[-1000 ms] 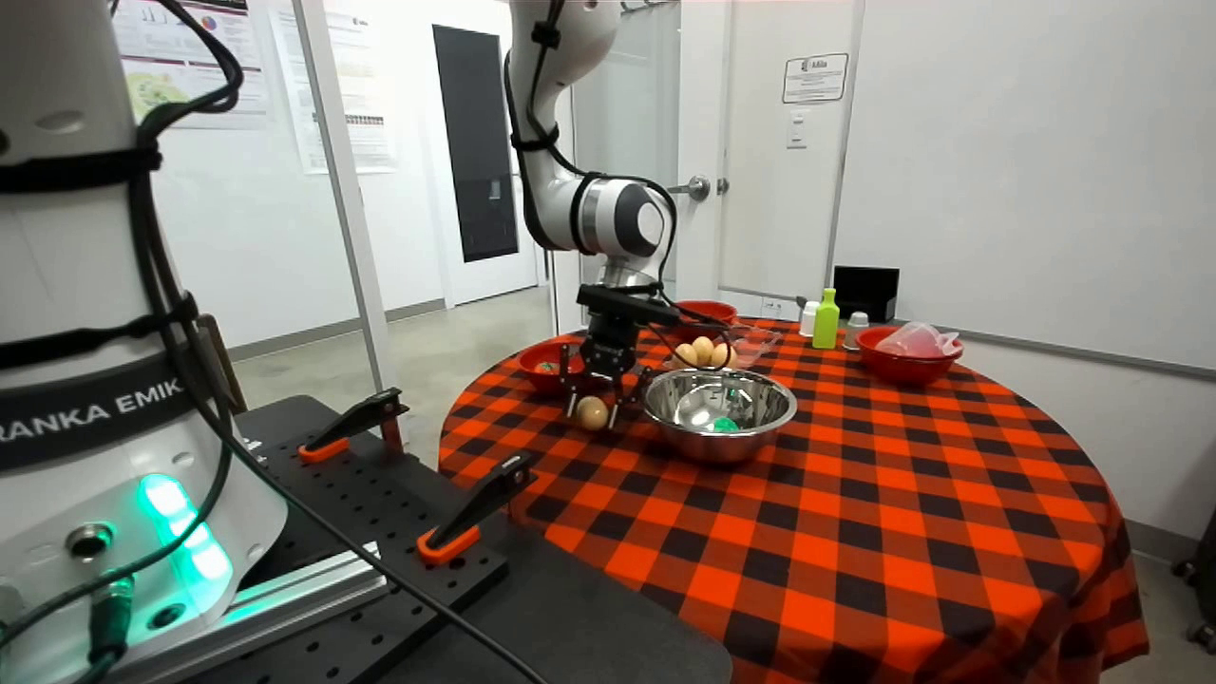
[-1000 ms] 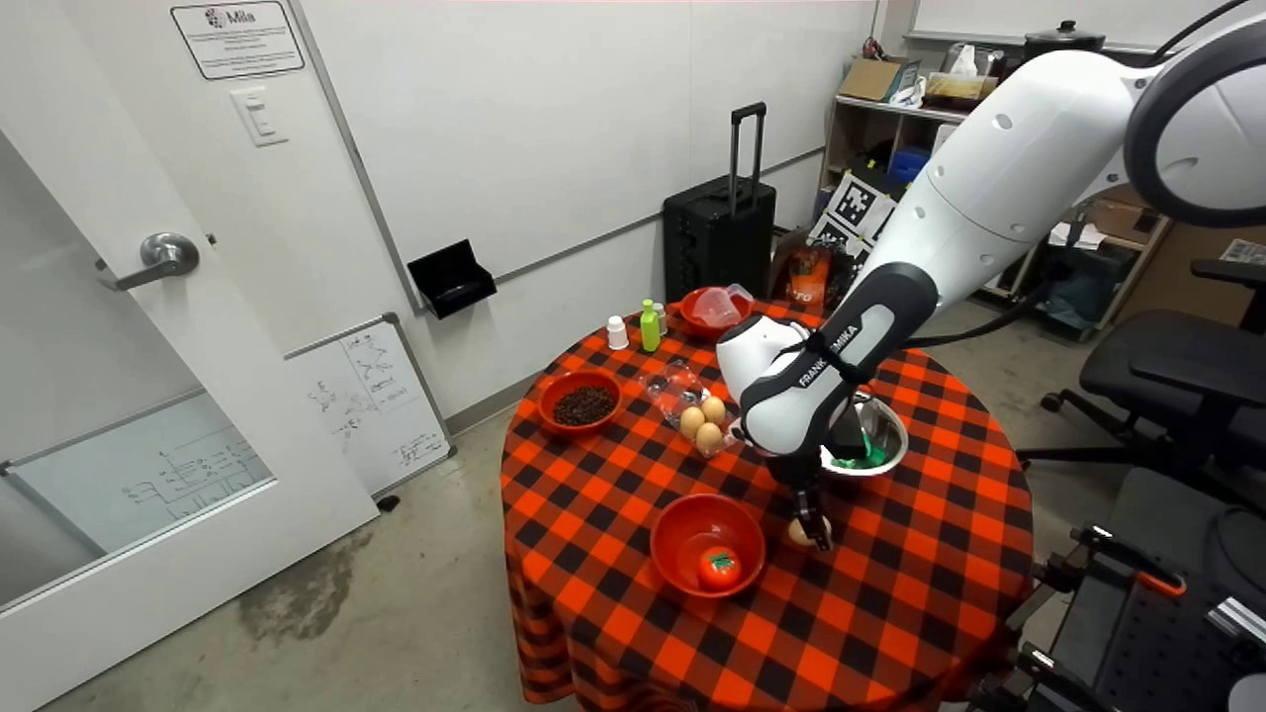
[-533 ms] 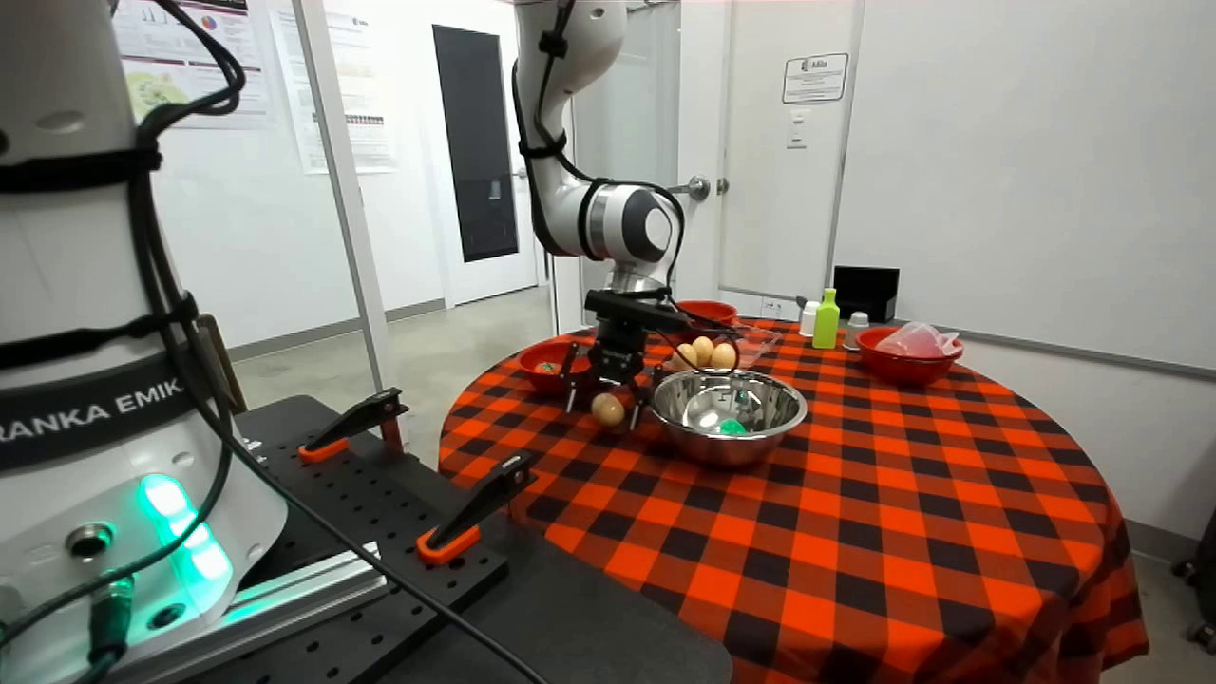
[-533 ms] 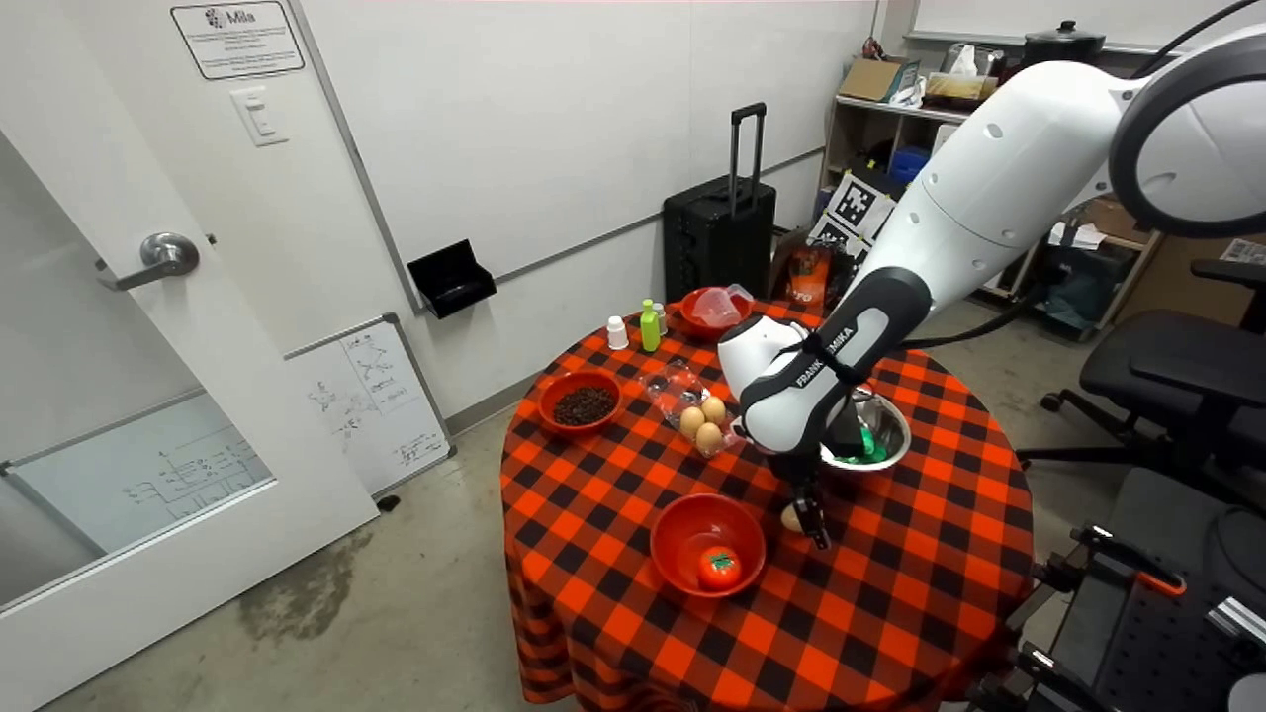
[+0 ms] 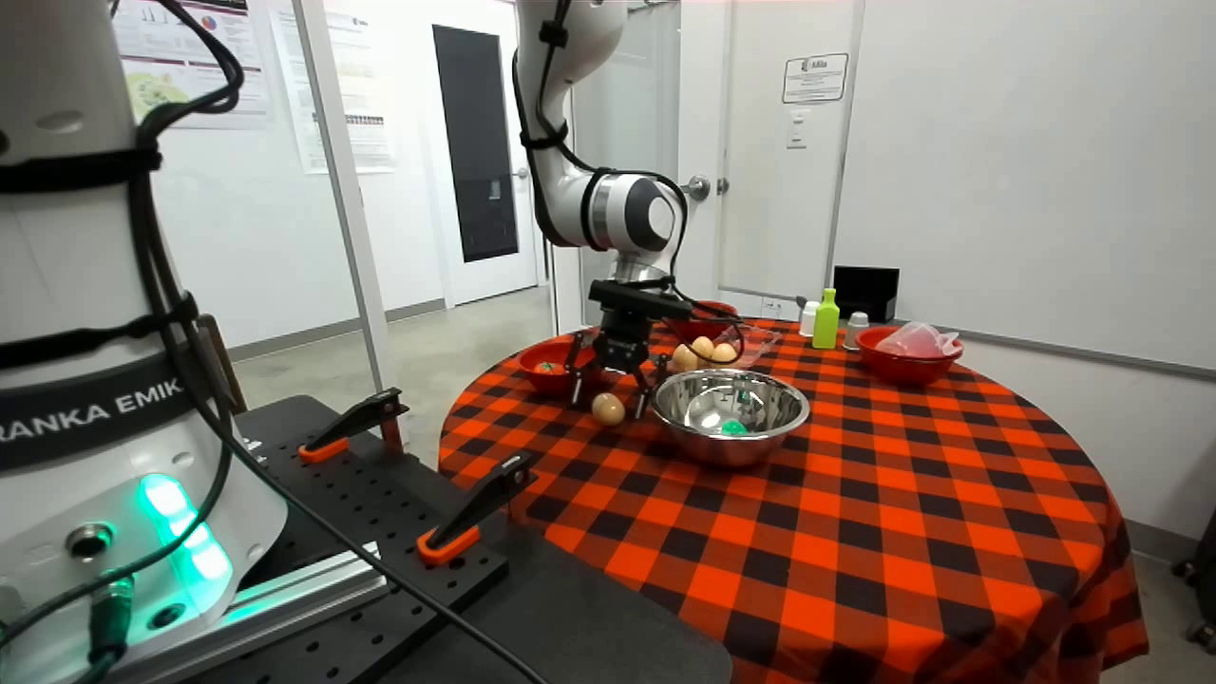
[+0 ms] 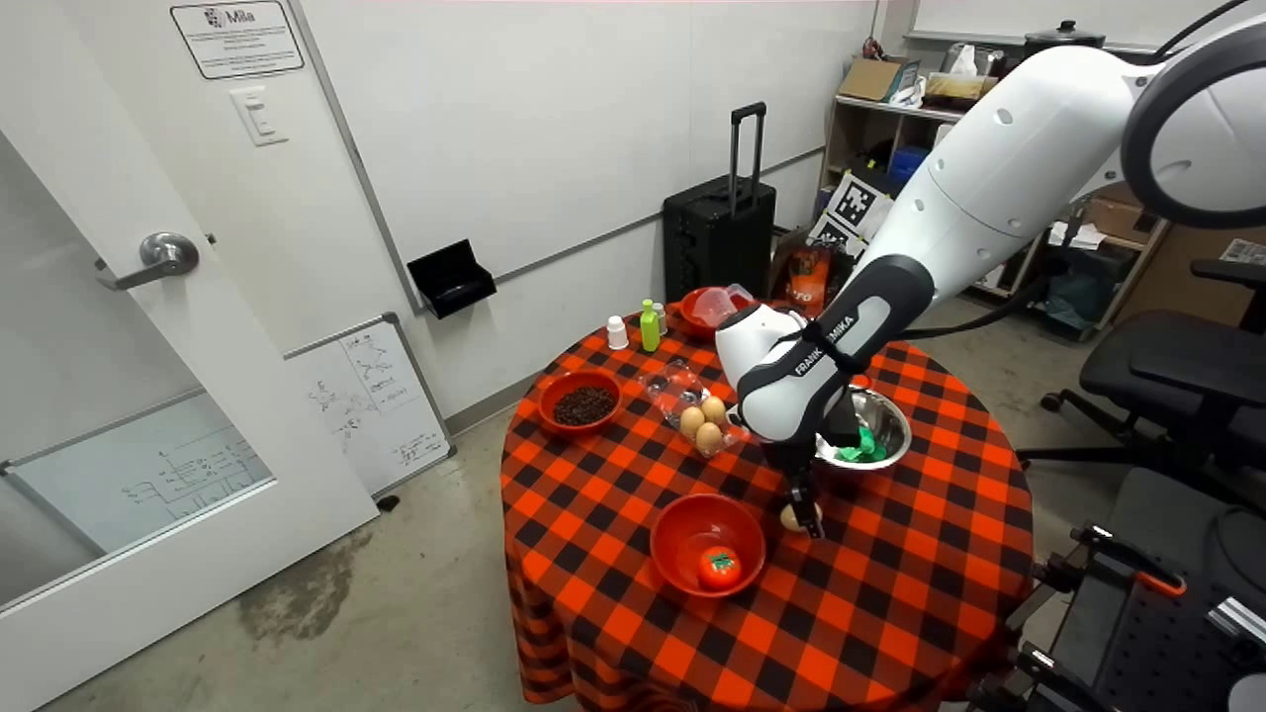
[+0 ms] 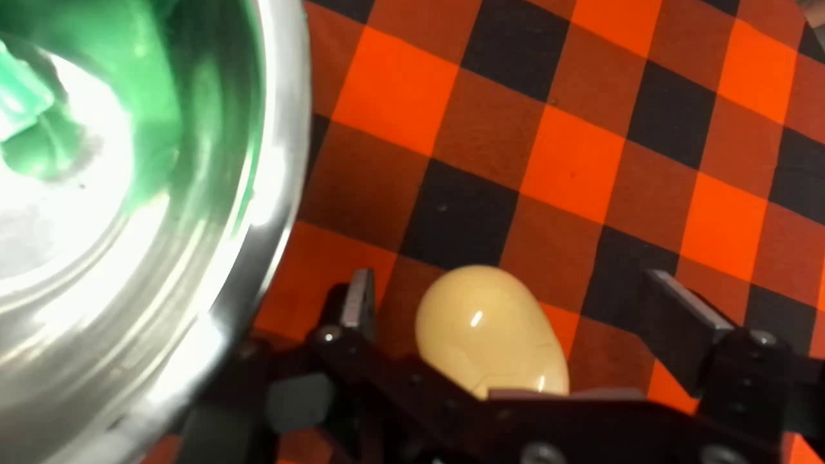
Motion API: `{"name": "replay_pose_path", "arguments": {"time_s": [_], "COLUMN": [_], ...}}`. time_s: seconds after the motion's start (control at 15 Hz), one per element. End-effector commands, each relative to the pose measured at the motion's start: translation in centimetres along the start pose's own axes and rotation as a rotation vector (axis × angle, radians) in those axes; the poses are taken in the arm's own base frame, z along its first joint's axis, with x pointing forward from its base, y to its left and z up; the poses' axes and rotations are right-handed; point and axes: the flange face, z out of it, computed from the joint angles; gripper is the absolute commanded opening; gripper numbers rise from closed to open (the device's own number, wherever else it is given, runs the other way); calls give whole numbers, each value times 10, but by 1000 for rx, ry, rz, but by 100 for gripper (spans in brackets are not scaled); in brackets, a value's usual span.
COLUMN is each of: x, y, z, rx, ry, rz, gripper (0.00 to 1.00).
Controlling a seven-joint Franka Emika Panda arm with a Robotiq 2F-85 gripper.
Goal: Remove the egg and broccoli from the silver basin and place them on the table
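The tan egg (image 5: pixel 608 409) rests on the checkered table (image 5: pixel 902 532), just beside the silver basin (image 5: pixel 731 445). In the wrist view the egg (image 7: pixel 490 328) lies between the spread fingers of my gripper (image 7: pixel 519 308), with a gap on both sides. Its lower end is covered by the gripper's linkage. The gripper (image 5: pixel 609 405) points down over the egg, jaws wide open. Inside the basin sits the green broccoli (image 5: pixel 732 428), also visible at the left edge of the wrist view as a bright green piece (image 7: pixel 22 96). The left finger is close to the basin's rim (image 7: pixel 283 129).
A red bowl (image 6: pixel 682 514) with a tomato (image 6: pixel 719 568) stands near the gripper. Several eggs (image 6: pixel 702 425) lie in a clear carton. Farther off are a bowl of dark beans (image 6: pixel 584 405), a green bottle (image 6: pixel 650 326) and a white cup (image 6: pixel 617 333).
My gripper has opened wide and risen slightly, letting go of the egg. The egg and the basin have shifted a little.
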Motion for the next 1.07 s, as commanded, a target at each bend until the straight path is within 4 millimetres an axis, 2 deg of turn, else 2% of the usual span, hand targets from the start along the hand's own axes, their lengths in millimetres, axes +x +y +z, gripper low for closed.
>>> {"name": "replay_pose_path", "arguments": {"time_s": [0.0,0.33,0.53,0.8,1.0], "x": [-8,-18,-32,-65,-89], "y": [-8,-14,-6,33,66], "z": [-29,-64,-82,-102,-109], "rx": [-22,-51,-80,-113,-129], "ry": [19,67,93,117,130], "rz": [0,-5,38,174,280], "gripper": [100,100,100,100,100]}}
